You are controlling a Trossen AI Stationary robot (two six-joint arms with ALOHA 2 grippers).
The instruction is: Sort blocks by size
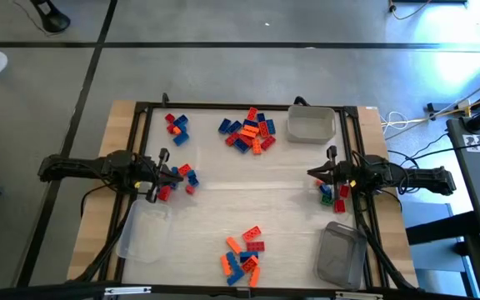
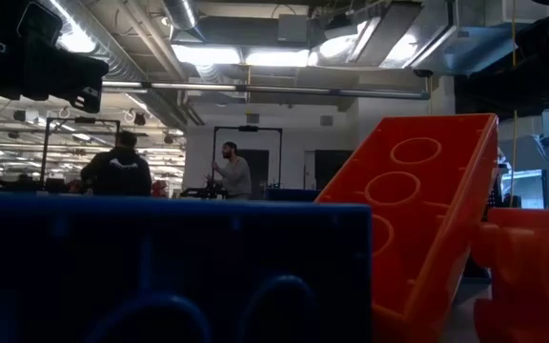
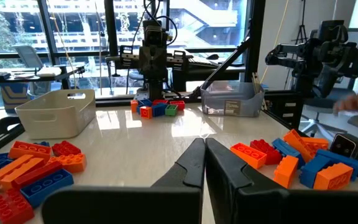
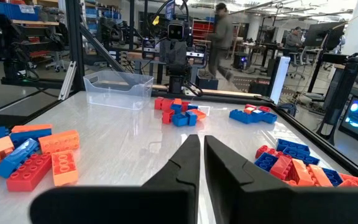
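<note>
High view is showing blocks (image 1: 247,133) lying in scattered piles across the table (image 1: 248,200). Left gripper (image 1: 178,174) and right gripper (image 1: 312,173) are hovering fully closed, gripping nothing. Bricks are looking light, rigid, slick; pinching flat sides seems best.

We see a dark blue plastic building brick (image 2: 170,267) filling the foreground, a tilted orange studded plastic brick (image 2: 427,210) beside it, and two people (image 2: 174,170) standing in the workshop beyond.

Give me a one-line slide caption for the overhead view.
Both hands, left and right, shut and facing across the table amid scattered blocks and clear tubs.
</note>
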